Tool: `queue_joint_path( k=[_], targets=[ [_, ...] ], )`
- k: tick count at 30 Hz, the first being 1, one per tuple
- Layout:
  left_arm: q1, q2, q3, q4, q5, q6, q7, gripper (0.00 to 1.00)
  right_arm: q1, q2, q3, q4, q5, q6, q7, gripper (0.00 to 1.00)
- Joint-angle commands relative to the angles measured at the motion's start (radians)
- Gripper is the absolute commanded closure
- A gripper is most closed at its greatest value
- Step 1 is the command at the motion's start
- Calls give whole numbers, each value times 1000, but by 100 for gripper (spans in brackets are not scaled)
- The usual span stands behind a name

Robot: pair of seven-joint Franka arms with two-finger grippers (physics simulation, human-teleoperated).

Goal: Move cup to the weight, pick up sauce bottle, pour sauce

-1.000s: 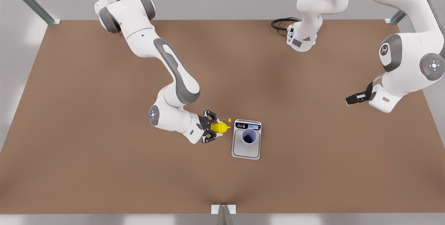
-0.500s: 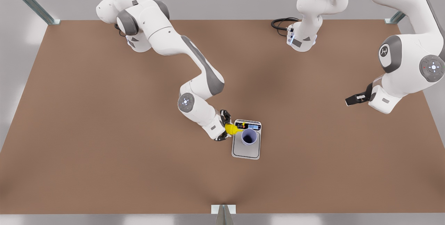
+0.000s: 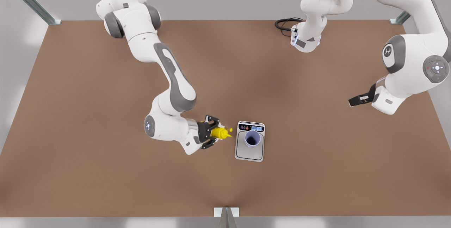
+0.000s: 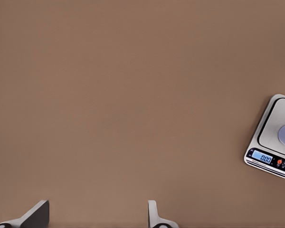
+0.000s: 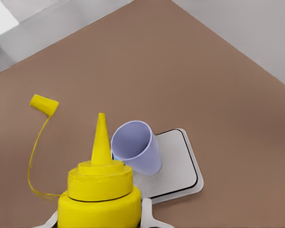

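The weight [image 3: 249, 146] sits near the centre of the brown table [image 3: 105, 171], with open surface on every side; the cup [image 3: 252, 139] stands upright on its plate, its dark inside showing no visible contents. At the weight's 9 o'clock in the front view, the right gripper [image 3: 212, 136] is clamped on the sauce bottle [image 3: 220, 133], whose nozzle points toward the weight, just short of its edge. The left gripper [image 3: 356, 99] waits well apart at the weight's 2 o'clock, fingers [image 4: 154, 216] spread and empty.
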State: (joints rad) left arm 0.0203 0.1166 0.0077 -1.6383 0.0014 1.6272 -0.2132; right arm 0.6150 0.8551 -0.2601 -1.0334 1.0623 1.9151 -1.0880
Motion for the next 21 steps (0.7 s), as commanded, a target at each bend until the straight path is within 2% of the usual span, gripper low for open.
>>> queue_joint_path(
  k=[1, 6, 13, 21],
  targets=[
    [-2, 0, 0, 0, 0, -3, 0, 0, -6, -1, -2, -10, 56, -36, -32, 56],
    [-22, 0, 0, 0, 0, -3, -14, 0, -119, -76, -2, -229, 232, -200, -441, 56],
    [-40, -3, -2, 6, 2, -18, -37, 0, -285, -88, -2, -304, 295, -476, -721, 56],
    [-40, -2, -2, 6, 2, -20, -35, 0, -314, -51, 13, -372, 415, -490, -961, 56]
  ],
)
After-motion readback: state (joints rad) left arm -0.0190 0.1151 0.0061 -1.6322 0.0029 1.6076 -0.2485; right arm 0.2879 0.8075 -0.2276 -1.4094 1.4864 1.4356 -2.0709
